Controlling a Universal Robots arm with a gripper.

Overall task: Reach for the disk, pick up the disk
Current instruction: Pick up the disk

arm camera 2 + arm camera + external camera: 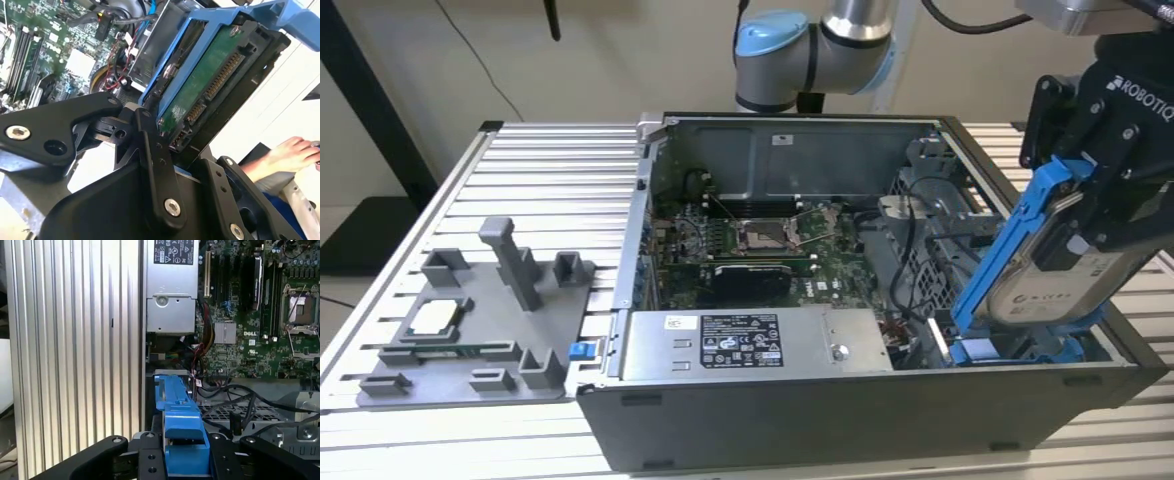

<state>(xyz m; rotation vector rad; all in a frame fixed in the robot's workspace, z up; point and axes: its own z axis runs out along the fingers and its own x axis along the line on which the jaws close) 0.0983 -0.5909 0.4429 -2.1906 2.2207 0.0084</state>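
1. My gripper [1101, 215] is pinching the disk [1047, 275] by its flat faces; in the second wrist view my fingers [150, 165] press against the drive's frame.
2. The disk stands tilted on edge at the exterior view's right end of the open computer case [854, 420], its lower end level with the case rim.
3. I judge the reach done and the pick-up under way; clearing the case wall calls for a firm hold and a straight lift.

Tool [1107, 215] clamped on disk [1051, 270], held tilted above open computer case [854, 400], right side.
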